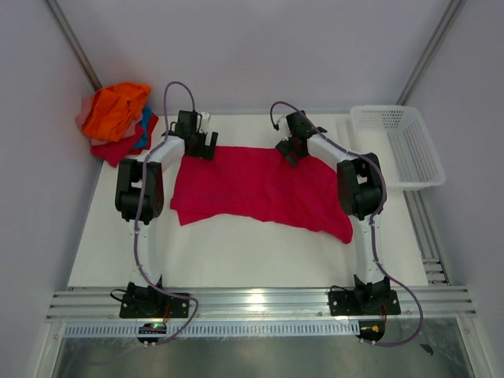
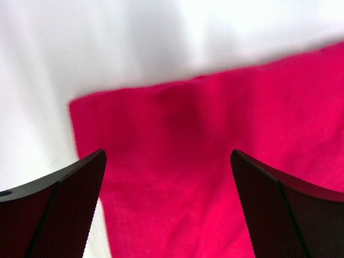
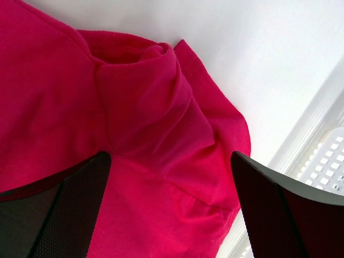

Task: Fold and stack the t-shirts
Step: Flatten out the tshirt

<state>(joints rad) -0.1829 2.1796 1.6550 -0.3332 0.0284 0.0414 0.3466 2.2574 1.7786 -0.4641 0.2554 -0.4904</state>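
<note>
A: Step in hand, IMO: take the far edge of the crimson t-shirt (image 1: 260,189) & fold it toward the near side. It lay spread flat mid-table (image 1: 236,260), far edge under both claws.
B: Tips?
A: Pinch both far ends level w/ each other, lift only a little, bring them fwd together so the crease runs straight. The sleeve (image 3: 156,102) on the right was bunched & rolled over itself. Better flattened first, else a lump gets folded in.
B: Claws?
A: The left gripper (image 1: 201,142) was spread wide over the cloth corner (image 2: 80,107), nothing b/w its fingers. The right gripper (image 1: 290,150) was wide too, over that sleeve, gripping nothing. Couldn't tell if any tip touched cloth.
B: Other shirts?
A: The pile (image 1: 118,118) sat unfolded at the table's far left, orange on top. The basket (image 1: 398,146) was far right, apart from the shirt.
</note>
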